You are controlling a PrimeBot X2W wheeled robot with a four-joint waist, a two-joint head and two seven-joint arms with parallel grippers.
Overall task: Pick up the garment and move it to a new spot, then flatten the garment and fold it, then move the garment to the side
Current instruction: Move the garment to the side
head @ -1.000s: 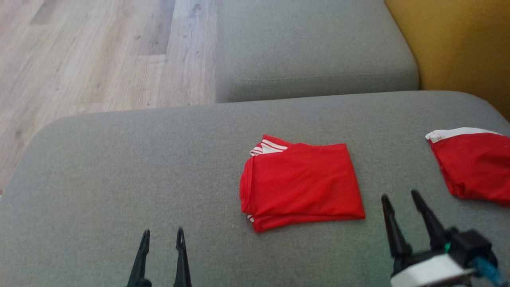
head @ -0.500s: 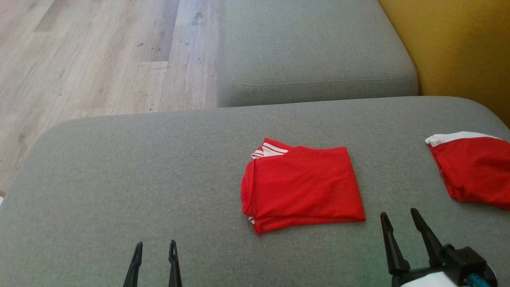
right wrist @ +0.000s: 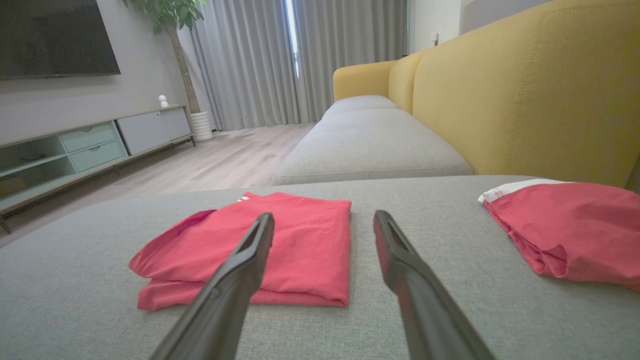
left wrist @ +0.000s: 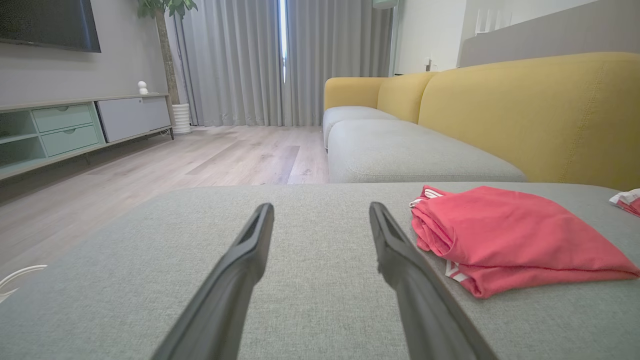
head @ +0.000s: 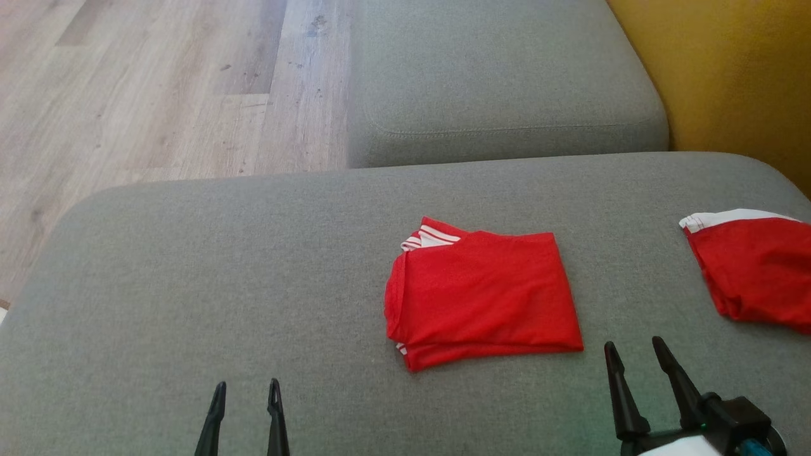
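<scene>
Right pincer [head: 633, 342] wide and empty, left pincer [head: 247, 383] wide too, both low over the sofa seat [head: 190, 266]. Folded red garment [head: 481, 297] lies just ahead-left of my right fingers. To shift it aside, I'd slip one finger under the near edge and pinch every layer, steering clear of the other red cloth [head: 754, 266] on my right.

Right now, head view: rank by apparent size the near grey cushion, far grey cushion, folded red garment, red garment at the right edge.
1. near grey cushion (also nearest the camera)
2. far grey cushion
3. folded red garment
4. red garment at the right edge, cropped by the frame: visible part only
</scene>
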